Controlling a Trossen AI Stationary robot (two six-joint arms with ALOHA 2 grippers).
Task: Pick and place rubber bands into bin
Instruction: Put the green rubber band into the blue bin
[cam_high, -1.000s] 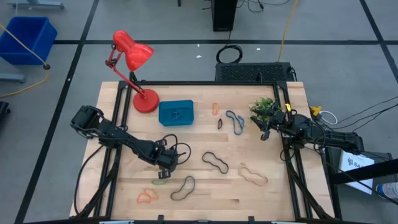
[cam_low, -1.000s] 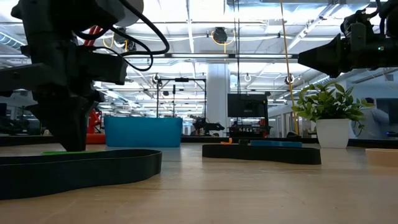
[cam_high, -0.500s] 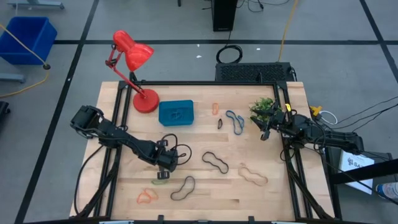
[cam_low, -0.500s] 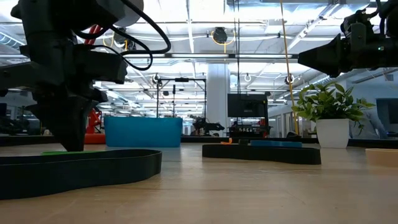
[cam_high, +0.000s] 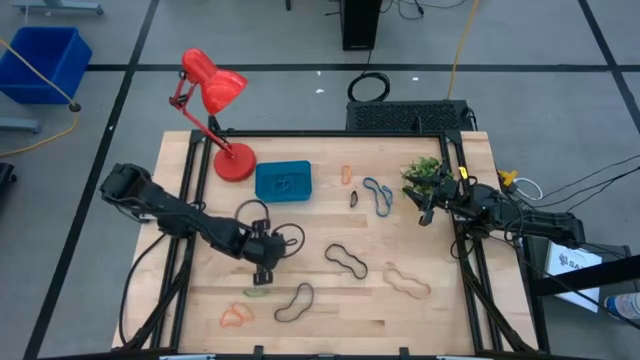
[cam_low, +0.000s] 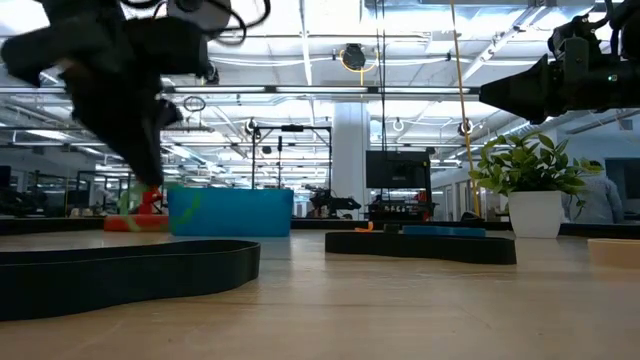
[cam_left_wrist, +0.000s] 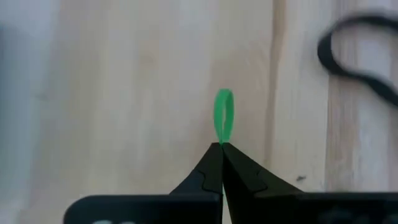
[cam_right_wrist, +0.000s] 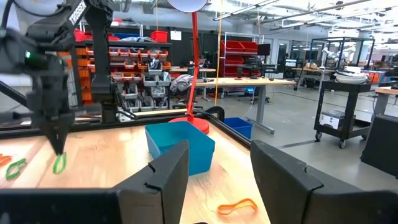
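High view: my left gripper (cam_high: 262, 274) sits lower centre of the frame, fingers pressed together on a green band (cam_high: 258, 293) that I cannot pick out at the tips here; a green one lies on the desk (cam_high: 460, 300) just below. Against the earlier frame the left arm has swung, its elbow now further to the upper left. The bin (cam_high: 283, 182) stands upper centre, beside the lamp (cam_high: 212, 85). Other bands stay scattered at centre and lower right.

Low view: the left gripper (cam_low: 140, 180) is lifted at upper left, a green band (cam_low: 128, 200) dangling near the bin (cam_low: 230, 211). Earlier it was down at the desk. I judge the pick made; the carry to the bin is next.

Left wrist view: the gripper (cam_left_wrist: 220, 149) pinches a green band (cam_left_wrist: 224, 116), the loop standing clear of the desk (cam_left_wrist: 124, 93).

Right wrist view: my right gripper (cam_right_wrist: 217, 168) waits, fingers spread, at the right edge by the plant, unchanged. It shows the left gripper (cam_right_wrist: 59, 149) holding the band (cam_right_wrist: 59, 163).
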